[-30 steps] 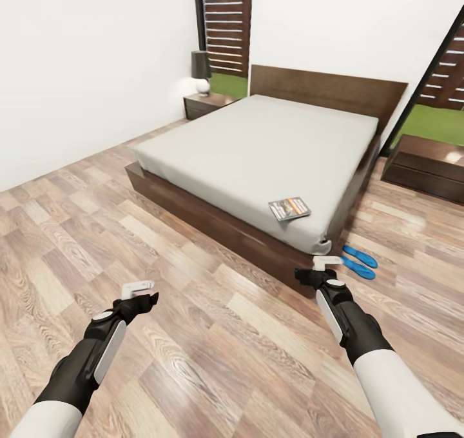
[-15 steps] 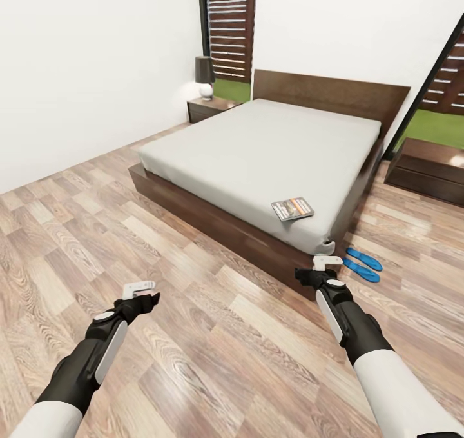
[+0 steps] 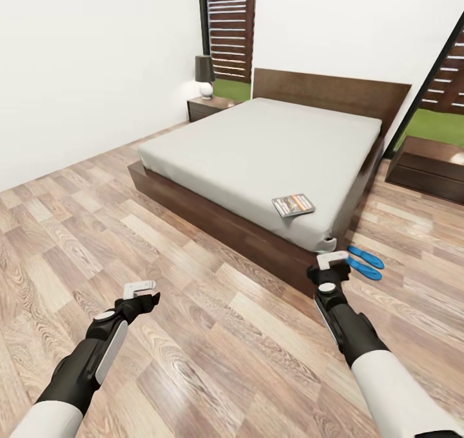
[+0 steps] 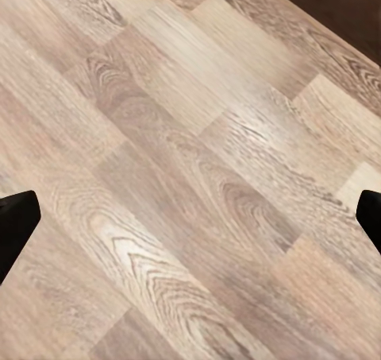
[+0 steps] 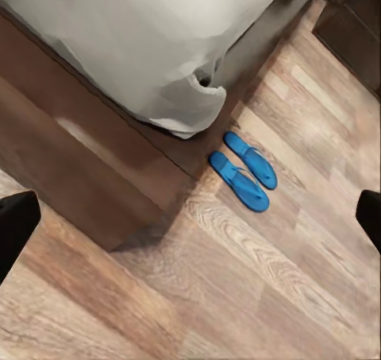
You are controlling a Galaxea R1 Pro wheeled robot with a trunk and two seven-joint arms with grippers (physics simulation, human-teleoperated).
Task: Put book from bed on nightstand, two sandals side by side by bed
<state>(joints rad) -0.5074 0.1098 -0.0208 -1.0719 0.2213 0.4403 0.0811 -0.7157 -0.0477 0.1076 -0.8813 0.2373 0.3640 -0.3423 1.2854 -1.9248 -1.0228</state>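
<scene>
The book lies flat on the light-grey mattress of the bed, near its front right corner. Two blue sandals lie close together on the floor beside that corner, one just beyond the other in the right wrist view. My right gripper hovers open above the floor, just left of the sandals and in front of the bed frame. Over bare floor well short of the bed, my left gripper stands open and empty. One nightstand stands left of the headboard, the other on the right.
A dark-shaded lamp stands on the left nightstand. White walls and tall slatted windows close the room behind the bed. Wood-plank floor spreads wide to the left and front of the bed.
My right gripper has swung a little right and up, toward the sandals. The whole view shifted slightly early on as the camera moved. Left arm, book and sandals are still.
</scene>
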